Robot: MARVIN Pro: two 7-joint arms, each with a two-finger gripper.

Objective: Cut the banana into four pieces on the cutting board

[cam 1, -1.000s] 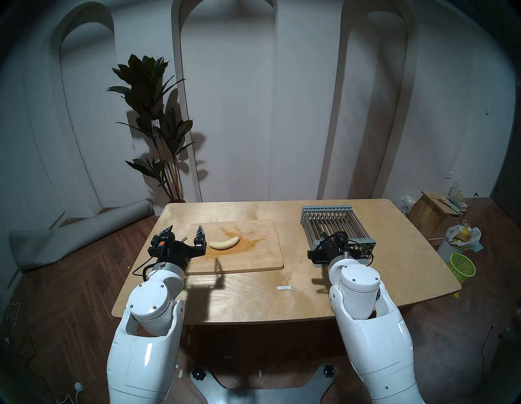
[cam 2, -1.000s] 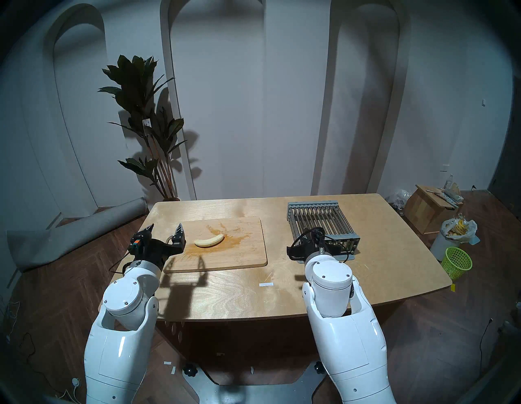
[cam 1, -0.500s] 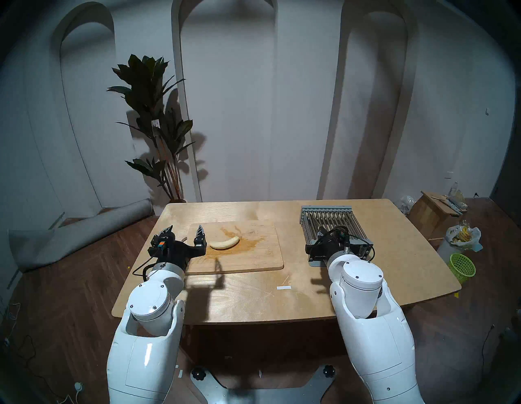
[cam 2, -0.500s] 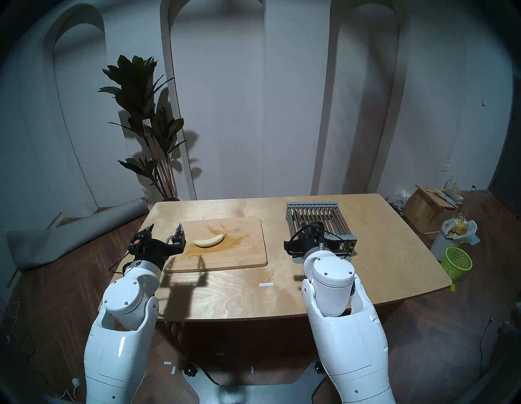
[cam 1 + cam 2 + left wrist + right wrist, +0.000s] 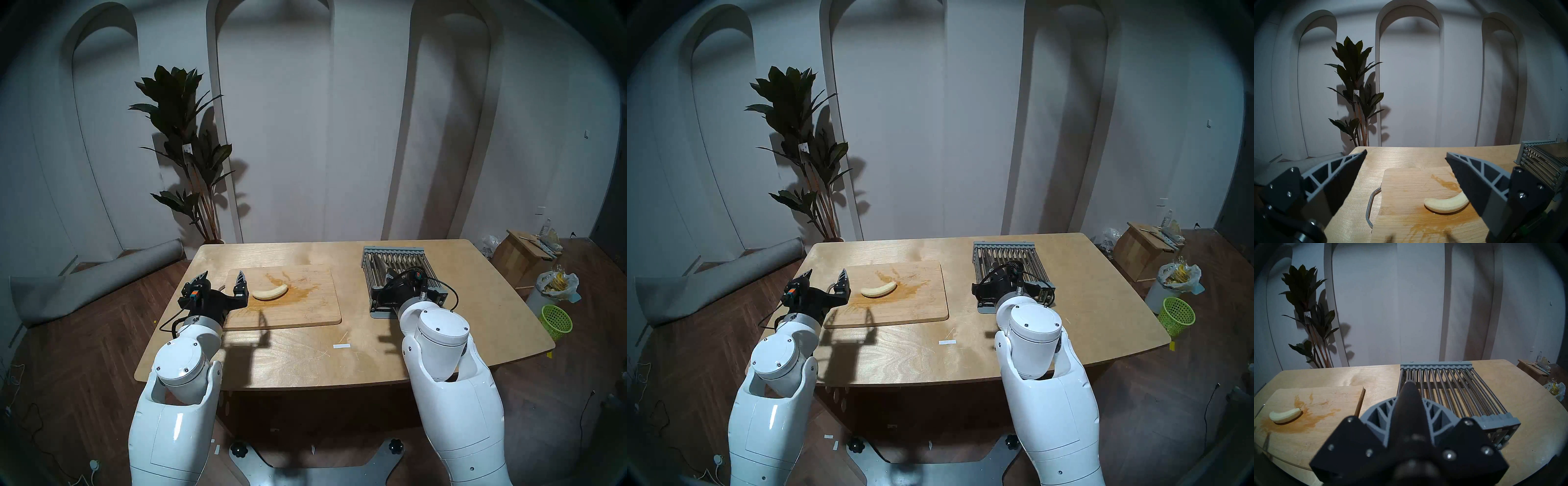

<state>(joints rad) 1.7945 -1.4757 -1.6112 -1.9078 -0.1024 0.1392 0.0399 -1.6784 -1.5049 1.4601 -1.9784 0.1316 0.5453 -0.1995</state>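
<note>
Right gripper lifted, clamped on dark handle | left gripper spread, idle | banana soft, slippery, whole: steady its left end.

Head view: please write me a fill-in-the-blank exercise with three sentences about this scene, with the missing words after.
The banana lies on the cutting board in ___ piece.
The left gripper is ___.
The right gripper is shut on a dark handle over the gray ___.
Missing: one; open; rack.
</note>
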